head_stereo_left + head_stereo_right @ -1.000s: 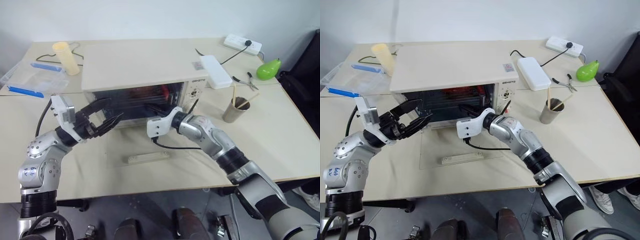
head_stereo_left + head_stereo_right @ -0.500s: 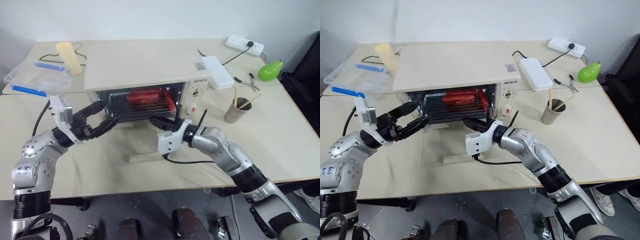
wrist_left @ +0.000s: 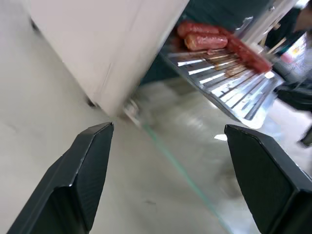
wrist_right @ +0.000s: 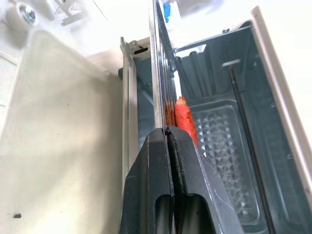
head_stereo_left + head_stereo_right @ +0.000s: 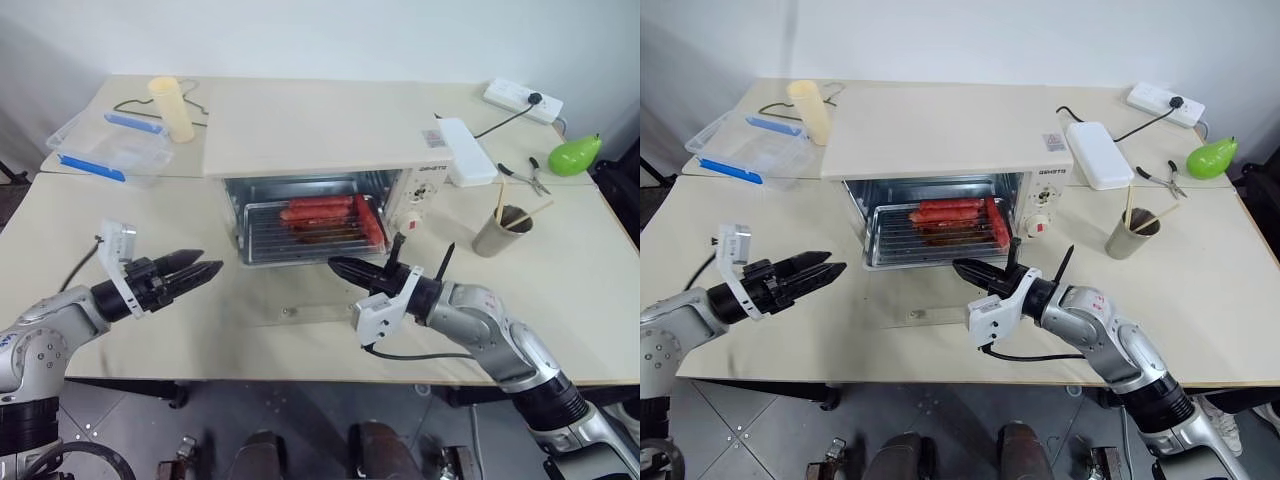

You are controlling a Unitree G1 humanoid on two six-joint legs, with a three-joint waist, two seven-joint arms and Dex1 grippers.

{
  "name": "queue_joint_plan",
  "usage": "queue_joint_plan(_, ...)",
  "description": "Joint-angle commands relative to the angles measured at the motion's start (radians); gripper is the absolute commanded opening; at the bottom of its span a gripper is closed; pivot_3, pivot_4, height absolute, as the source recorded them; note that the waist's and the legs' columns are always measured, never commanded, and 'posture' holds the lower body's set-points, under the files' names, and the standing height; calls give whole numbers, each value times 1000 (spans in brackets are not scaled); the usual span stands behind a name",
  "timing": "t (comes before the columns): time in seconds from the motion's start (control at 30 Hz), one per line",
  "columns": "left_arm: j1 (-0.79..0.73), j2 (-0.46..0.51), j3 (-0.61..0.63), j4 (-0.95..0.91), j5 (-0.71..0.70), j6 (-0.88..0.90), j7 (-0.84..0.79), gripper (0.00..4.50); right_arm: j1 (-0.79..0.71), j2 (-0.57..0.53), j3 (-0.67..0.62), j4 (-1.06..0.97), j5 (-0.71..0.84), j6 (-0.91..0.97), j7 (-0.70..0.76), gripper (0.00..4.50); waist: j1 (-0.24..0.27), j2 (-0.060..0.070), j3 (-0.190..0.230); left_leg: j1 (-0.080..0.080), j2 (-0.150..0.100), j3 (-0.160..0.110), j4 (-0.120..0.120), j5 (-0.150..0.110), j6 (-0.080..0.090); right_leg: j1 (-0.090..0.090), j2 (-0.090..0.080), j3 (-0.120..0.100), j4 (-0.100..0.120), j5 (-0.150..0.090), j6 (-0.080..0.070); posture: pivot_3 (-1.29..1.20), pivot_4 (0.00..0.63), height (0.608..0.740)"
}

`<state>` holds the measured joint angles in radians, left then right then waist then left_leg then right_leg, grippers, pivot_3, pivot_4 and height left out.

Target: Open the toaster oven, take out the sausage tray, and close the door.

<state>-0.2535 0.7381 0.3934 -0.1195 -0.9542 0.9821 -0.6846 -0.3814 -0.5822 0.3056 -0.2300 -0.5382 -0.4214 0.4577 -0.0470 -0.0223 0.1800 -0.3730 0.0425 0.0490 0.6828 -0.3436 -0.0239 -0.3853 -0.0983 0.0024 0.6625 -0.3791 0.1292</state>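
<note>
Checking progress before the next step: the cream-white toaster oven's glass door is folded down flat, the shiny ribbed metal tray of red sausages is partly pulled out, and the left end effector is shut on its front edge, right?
Not quite. The right end effector is the one shut on the shiny ribbed metal tray of red sausages; the right wrist view shows it pinching the rim. The left end effector hangs open, apart from the tray. The rest stands.

Both arms are silver-grey metal with rounded joint housings and black bands. Each ends in a pincer of two tapered black fingers: the left pincer and the right pincer. Just behind each pincer sits a white box-shaped module, with a black cable looping from it.
</note>
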Motion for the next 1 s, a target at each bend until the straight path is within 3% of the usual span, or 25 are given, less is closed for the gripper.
queue_joint_plan(0.03, -69, -22, -5, -25, -105, 134, 67, 3876, 2, -3, -25, -51, 20, -26, -6, 44, -2, 0, 0, 1, 0, 0, 0, 0, 0, 1, 1, 0, 0, 0, 0, 0, 150, 740)
queue_joint_plan(0.17, -178, -112, 7, 40, -206, 261, 191, 3876, -5, 3, -18, -36, 8, -30, -3, 44, -4, 0, 0, 2, -1, 0, 0, 0, 0, 2, 2, -3, 0, 0, 0, 0, 150, 740)
queue_joint_plan(0.53, -327, -240, 88, 260, -309, 445, 441, 3876, -10, -45, -25, 18, 25, -117, 4, 44, -9, 0, 0, 3, -2, -1, 1, 0, 0, 3, 2, -4, 0, 0, 0, 0, 150, 740)
queue_joint_plan(0.77, -355, -264, 124, 325, -355, 544, 529, 3876, 7, -79, -41, 41, 44, -176, -4, 44, -10, 0, 0, 3, -2, -2, 1, 1, 0, 3, 2, -6, 0, 0, 0, 0, 150, 740)
queue_joint_plan(0.9, -344, -272, 125, 317, -390, 595, 528, 3111, 2, -80, -44, 51, 39, -180, -6, 0, -9, 0, 0, 4, -2, -3, 1, 1, -1, 4, 1, -6, 0, 0, 0, 0, 150, 740)
queue_joint_plan(1.0, -342, -279, 144, 332, -409, 617, 550, 2214, -1, -77, -48, 52, 32, -187, -14, 0, -9, 0, 0, 4, -2, -4, 1, 1, -1, 5, 1, -7, 0, 0, 0, 0, 150, 740)
